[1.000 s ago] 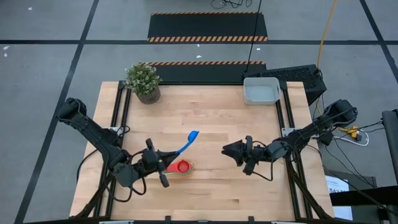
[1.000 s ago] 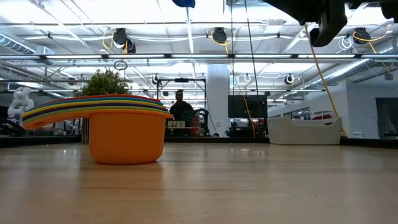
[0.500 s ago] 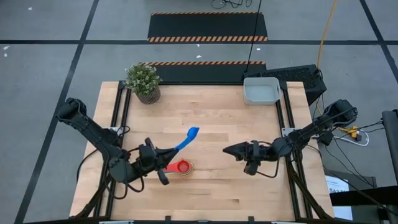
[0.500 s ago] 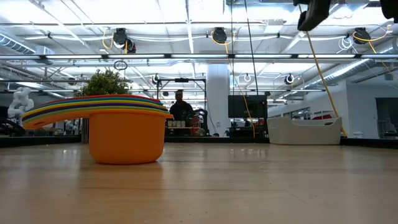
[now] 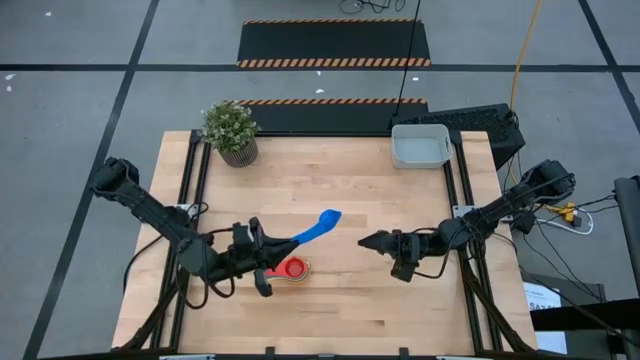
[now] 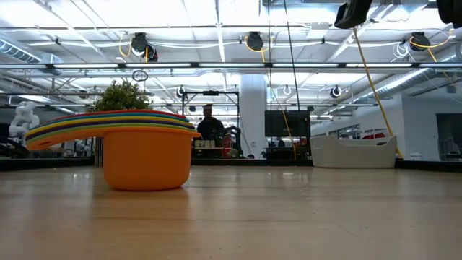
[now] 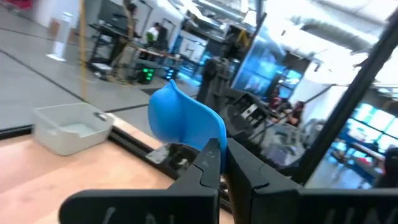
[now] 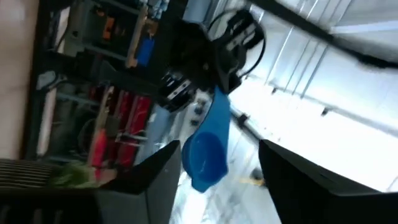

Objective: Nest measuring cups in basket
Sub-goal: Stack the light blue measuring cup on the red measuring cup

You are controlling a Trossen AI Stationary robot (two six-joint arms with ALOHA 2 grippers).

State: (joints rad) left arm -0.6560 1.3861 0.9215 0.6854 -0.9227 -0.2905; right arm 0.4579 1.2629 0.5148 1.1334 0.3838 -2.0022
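Basket (image 5: 420, 146) at the table's (image 5: 360, 190) far right corner, plant (image 5: 230, 130) far left.

We count: one blue measuring cup (image 5: 318, 225) raised off the table; one nested stack of cups (image 6: 137, 148), layers too close to number; one grey basket (image 5: 420, 146); one potted plant (image 5: 231, 131); two arms.

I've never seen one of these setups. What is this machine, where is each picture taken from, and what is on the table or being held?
Two robot arms work at a wooden table. One picture looks straight down, one looks level across the tabletop, and one comes from each wrist. The left pincer is shut on a blue measuring cup, holding it by the handle above the table. The right pincer is open and empty, facing it. On the table sit a nested stack of cups, the grey basket and a potted plant.
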